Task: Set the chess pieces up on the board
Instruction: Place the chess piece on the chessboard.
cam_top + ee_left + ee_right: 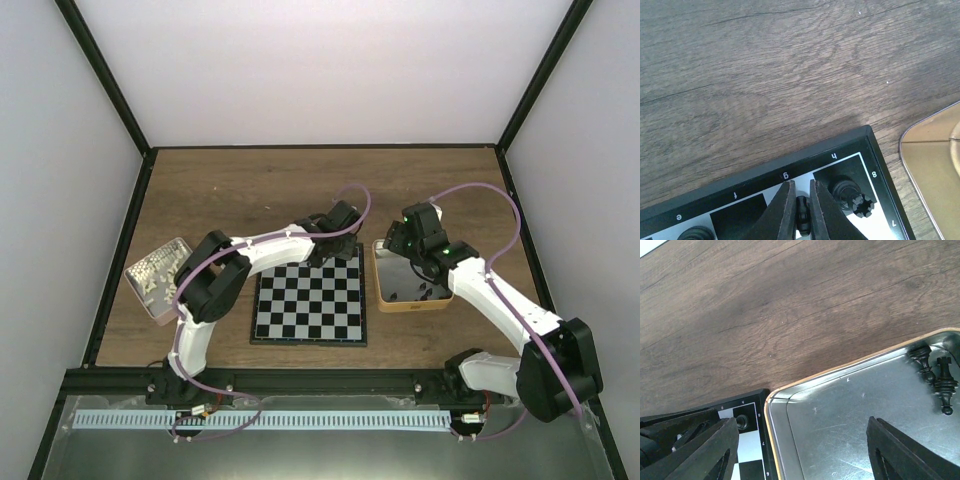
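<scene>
Chess piece (801, 217) gripped between left jaws

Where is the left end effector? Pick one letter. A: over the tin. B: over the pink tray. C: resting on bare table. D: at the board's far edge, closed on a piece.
D: the left end effector pinches a black piece just inside the board rim, beside the corner rook.

White arm links (265, 250) w/ black joints (215, 282), purple cables (480, 184), poss. green LEDs (413, 241).
</scene>
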